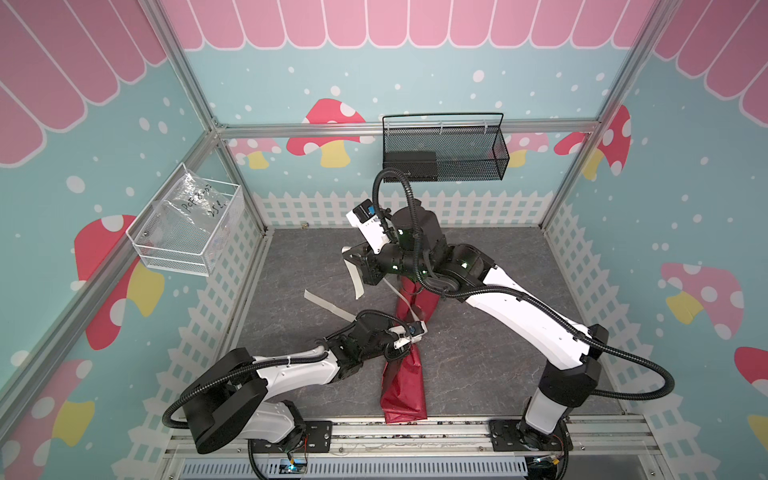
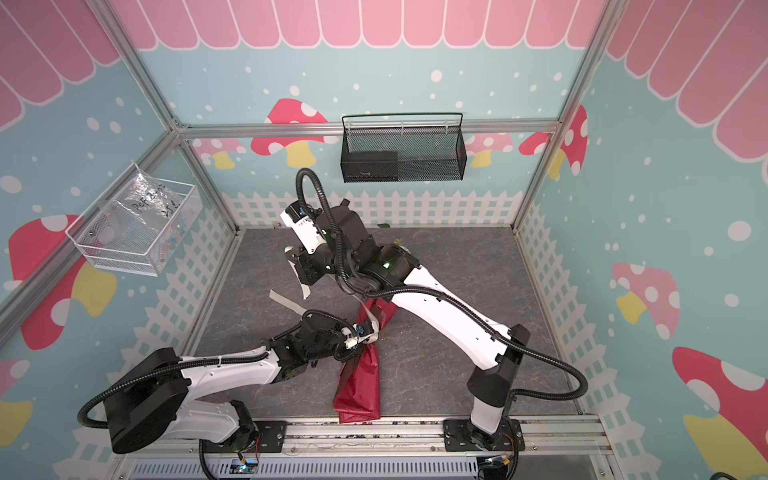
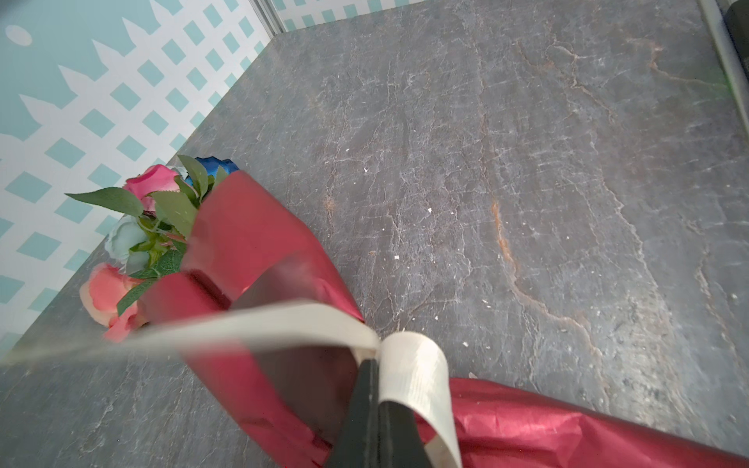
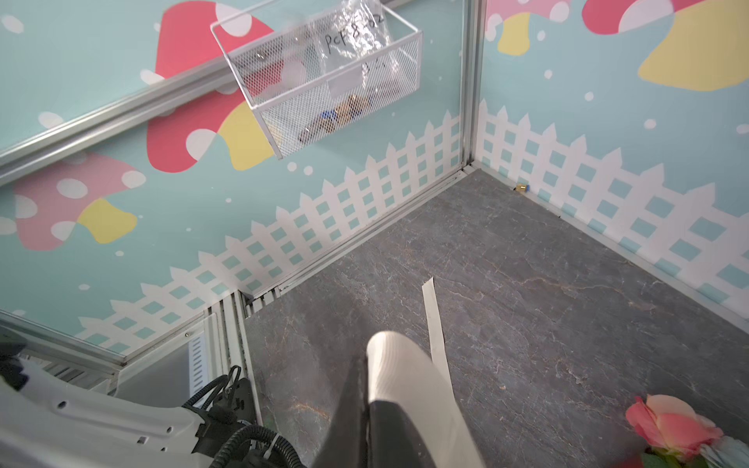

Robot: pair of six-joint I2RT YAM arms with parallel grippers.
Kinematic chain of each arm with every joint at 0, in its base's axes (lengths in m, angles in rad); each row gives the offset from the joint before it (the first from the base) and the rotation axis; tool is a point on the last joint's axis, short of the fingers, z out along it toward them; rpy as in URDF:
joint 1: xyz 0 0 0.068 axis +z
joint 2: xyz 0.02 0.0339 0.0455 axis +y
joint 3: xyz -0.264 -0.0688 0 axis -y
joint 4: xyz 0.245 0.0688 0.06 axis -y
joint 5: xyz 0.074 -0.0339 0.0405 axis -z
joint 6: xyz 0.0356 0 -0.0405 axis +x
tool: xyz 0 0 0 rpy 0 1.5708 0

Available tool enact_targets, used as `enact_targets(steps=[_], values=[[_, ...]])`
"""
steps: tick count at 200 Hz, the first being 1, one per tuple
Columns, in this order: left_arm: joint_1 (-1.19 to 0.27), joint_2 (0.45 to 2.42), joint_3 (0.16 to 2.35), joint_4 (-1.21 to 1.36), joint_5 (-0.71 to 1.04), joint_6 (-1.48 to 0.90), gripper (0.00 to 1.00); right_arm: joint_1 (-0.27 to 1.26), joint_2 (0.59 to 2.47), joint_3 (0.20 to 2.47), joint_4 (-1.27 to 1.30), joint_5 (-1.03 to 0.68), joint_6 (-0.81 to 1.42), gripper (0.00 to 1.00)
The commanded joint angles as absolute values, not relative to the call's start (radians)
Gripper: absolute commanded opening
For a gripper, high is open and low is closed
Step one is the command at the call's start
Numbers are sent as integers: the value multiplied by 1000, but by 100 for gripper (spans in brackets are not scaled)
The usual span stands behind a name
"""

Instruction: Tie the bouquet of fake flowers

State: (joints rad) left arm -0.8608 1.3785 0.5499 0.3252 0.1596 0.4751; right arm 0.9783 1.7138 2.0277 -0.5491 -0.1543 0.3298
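**Two claws are holding the ribbon by the flowers**

The bouquet (image 1: 405, 386) is lying on the gray bench (image 1: 478, 365), wrapped in shiny red paper (image 3: 251, 231). Its paper end is pointing at the front rail, and its flower end is lying under the right arm. The left claw (image 3: 376, 358) is closed, pinching the cream ribbon (image 3: 283, 320) right over the middle of the paper. The right claw (image 4: 366, 358) is closed on the ribbon too, further back. A pink rose (image 3: 152, 182) and a blue rose (image 3: 215, 164) are peeking out of the paper.
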Motion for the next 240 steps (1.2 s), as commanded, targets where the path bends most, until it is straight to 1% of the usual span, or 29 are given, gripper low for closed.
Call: enact_targets(steps=[1, 22, 53, 98, 106, 129, 148, 174, 203, 225, 240], values=[[-867, 1391, 565, 326, 155, 489, 0, 987, 1675, 2003, -525, -171, 335, 0], [-867, 1391, 565, 320, 156, 489, 0, 990, 1677, 1997, -519, -191, 335, 0], [-867, 1375, 561, 313, 160, 490, 0, 989, 1728, 2026, -516, -136, 307, 0], [-874, 1344, 550, 305, 149, 499, 0, 989, 1891, 2115, -489, -188, 298, 0], [-877, 1341, 549, 301, 148, 503, 0, 989, 1952, 2134, -488, -202, 303, 0], [-889, 1330, 543, 296, 139, 511, 0, 989, 2053, 2206, -491, -290, 320, 1], [-901, 1325, 534, 290, 124, 511, 0, 989, 2120, 2252, -496, -373, 337, 5], [-911, 1308, 507, 303, 108, 486, 0, 990, 2170, 2266, -527, -450, 357, 17], [-911, 1267, 449, 364, 89, 440, 0, 996, 2174, 2228, -560, -518, 366, 31], [-911, 1240, 428, 376, 77, 424, 0, 1000, 2140, 2178, -564, -486, 368, 38], [-911, 1239, 429, 368, 68, 418, 0, 999, 2106, 2161, -570, -401, 361, 39]])
